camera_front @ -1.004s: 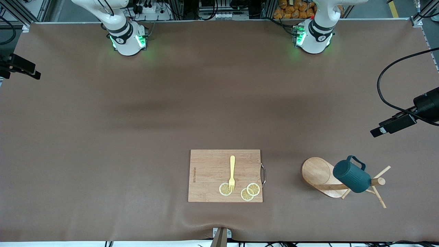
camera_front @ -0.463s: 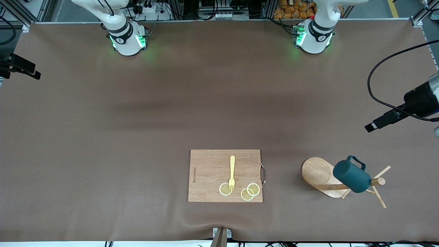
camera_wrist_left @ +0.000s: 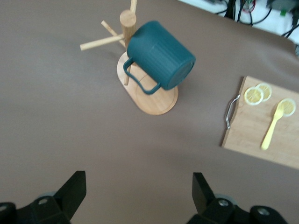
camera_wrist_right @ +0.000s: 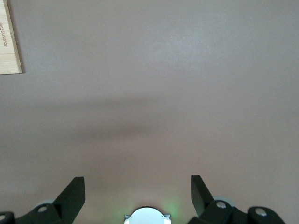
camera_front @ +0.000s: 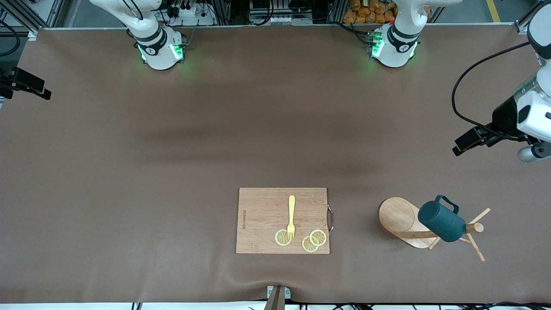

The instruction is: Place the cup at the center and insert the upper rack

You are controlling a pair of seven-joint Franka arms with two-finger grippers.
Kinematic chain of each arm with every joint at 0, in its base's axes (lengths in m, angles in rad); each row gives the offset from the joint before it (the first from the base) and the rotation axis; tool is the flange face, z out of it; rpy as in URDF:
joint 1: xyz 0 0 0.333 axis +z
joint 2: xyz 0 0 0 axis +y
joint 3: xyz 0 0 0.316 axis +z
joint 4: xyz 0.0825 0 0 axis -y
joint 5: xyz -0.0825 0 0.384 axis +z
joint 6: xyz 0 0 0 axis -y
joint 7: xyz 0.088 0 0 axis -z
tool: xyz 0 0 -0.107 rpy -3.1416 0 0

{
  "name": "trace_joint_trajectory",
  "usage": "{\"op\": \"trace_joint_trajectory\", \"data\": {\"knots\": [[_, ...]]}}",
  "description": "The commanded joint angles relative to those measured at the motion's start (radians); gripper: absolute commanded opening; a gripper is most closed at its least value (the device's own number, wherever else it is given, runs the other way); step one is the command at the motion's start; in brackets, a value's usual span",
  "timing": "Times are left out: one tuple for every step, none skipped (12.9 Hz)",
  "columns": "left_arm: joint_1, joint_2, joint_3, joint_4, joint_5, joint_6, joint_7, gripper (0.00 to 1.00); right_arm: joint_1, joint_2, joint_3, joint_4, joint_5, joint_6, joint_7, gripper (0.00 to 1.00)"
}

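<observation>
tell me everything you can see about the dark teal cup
The dark teal ribbed cup is a small mug with fine vertical grooves, a matte finish and a loop handle. It hangs tilted on a branch of the upright light wooden mug tree, resting against its pole, handle pointing away from the front camera, toward the left arm's end of the table. No gripper touches it.

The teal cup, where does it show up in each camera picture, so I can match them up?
Front view: the cup hangs tipped on the wooden mug tree, toward the left arm's end of the table.
Left wrist view: the cup is in the upper middle, over the tree's base.
Right wrist view: not in it.
Shared landmark: the cutting board, beside the tree.
</observation>
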Motion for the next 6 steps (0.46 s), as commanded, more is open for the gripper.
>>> {"op": "trace_joint_trajectory", "data": {"knots": [[0.041, -0.056, -0.034, -0.036, 0.027, -0.062, 0.096, 1.0, 0.003, 0.006, 0.001, 0.02, -0.003, -0.01, 0.019, 1.0], [0.05, -0.072, -0.039, -0.036, 0.027, -0.087, 0.143, 1.0, 0.003, 0.006, 0.001, 0.02, -0.003, -0.01, 0.019, 1.0], [0.058, -0.081, -0.04, -0.043, 0.027, -0.101, 0.185, 1.0, 0.003, 0.006, 0.001, 0.02, -0.003, -0.01, 0.019, 1.0], [0.06, -0.09, -0.043, -0.046, 0.027, -0.121, 0.206, 1.0, 0.003, 0.006, 0.001, 0.02, -0.003, -0.01, 0.019, 1.0], [0.063, -0.096, -0.048, -0.046, 0.027, -0.139, 0.226, 1.0, 0.003, 0.006, 0.001, 0.02, -0.003, -0.01, 0.019, 1.0], [0.066, -0.101, -0.066, -0.043, 0.027, -0.156, 0.225, 1.0, 0.003, 0.006, 0.001, 0.02, -0.003, -0.01, 0.019, 1.0]]}}
